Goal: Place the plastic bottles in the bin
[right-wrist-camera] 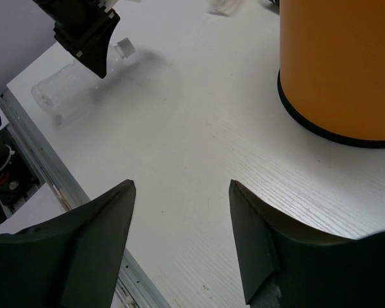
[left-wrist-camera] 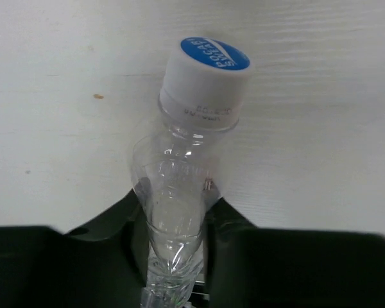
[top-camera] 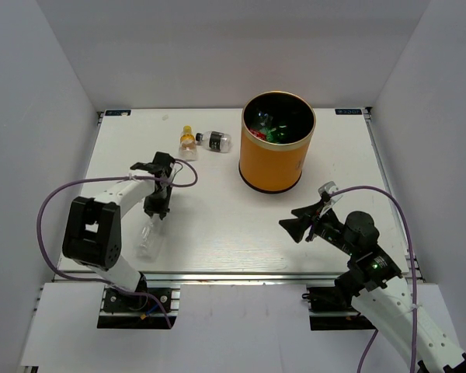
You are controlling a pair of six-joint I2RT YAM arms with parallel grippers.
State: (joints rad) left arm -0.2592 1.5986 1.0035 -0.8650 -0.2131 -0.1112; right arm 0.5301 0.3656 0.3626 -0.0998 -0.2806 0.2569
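The left gripper [top-camera: 157,211] is pinching the shoulder of a clear bottle [left-wrist-camera: 176,192] that is lying on the white table [top-camera: 217,233], its blue-topped cap [left-wrist-camera: 206,78] pointing away from the fingers. The right gripper [right-wrist-camera: 182,192] is hovering with jaws spread, holding nothing, near the orange bin [top-camera: 273,163]. Several bottles [top-camera: 268,128] are sitting inside the bin. An orange-filled bottle [top-camera: 187,141] and a dark-labelled bottle [top-camera: 215,141] are resting side by side just left of the bin.

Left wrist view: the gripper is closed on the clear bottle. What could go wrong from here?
The left gripper pinches the clear bottle on its tapered shoulder, so it may slip or swing on lifting. The bin is tall; a dangling bottle could hit its rim.
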